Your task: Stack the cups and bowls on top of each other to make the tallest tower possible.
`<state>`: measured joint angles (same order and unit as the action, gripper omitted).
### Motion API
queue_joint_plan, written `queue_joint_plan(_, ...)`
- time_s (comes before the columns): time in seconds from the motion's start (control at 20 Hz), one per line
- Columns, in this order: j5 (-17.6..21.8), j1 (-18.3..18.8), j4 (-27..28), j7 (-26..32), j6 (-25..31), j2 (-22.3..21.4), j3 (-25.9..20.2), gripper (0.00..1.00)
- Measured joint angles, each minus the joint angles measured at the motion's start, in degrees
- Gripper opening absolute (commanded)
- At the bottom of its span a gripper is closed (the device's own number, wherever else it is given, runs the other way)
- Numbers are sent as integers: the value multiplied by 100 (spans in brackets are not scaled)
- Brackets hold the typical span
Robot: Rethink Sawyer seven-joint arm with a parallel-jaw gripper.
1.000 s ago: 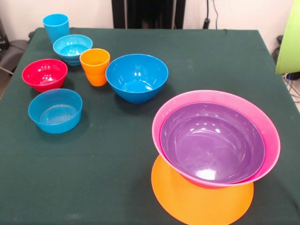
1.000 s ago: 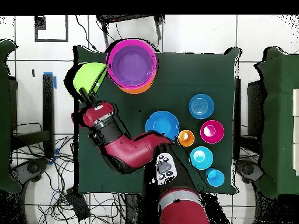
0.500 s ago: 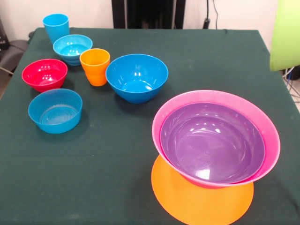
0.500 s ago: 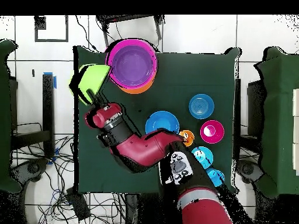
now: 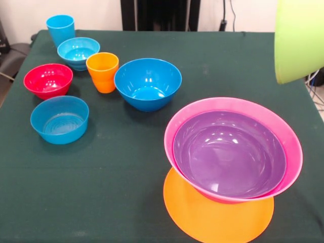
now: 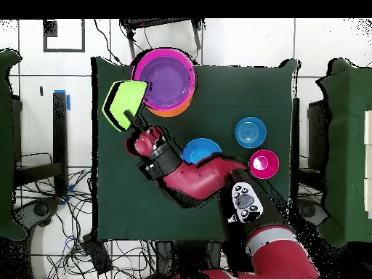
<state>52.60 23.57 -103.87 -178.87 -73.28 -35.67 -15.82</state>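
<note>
The tower stands at the near right of the front view: a flat orange bowl [image 5: 217, 218] as base, a pink bowl [image 5: 174, 124] on it and a purple bowl [image 5: 229, 152] nested inside. A green bowl [image 5: 299, 38] hangs tilted in the air above the table's right edge. Seen from overhead, my gripper [image 6: 131, 117] is shut on the rim of the green bowl [image 6: 122, 102], just left of the pink bowl [image 6: 163, 51]. The orange cup [image 5: 103, 72] and light blue cup [image 5: 61, 29] stand at the far left.
A large blue bowl [image 5: 148, 83] sits mid-table. A red bowl [image 5: 48, 80] and two small light blue bowls [image 5: 78, 52] [image 5: 59, 119] lie at the left. In the overhead view my arm [image 6: 192, 173] covers both cups and part of the blue bowl [image 6: 205, 147].
My arm has swung toward the tower with the green bowl. In the front view the bowl has come in from the right edge and shows larger. Nothing on the table has moved.
</note>
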Motion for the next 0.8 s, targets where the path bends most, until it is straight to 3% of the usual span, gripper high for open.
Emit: queue_joint_plan(0.8, 827, 339, 710, -1601, 0, 353, -408, 0)
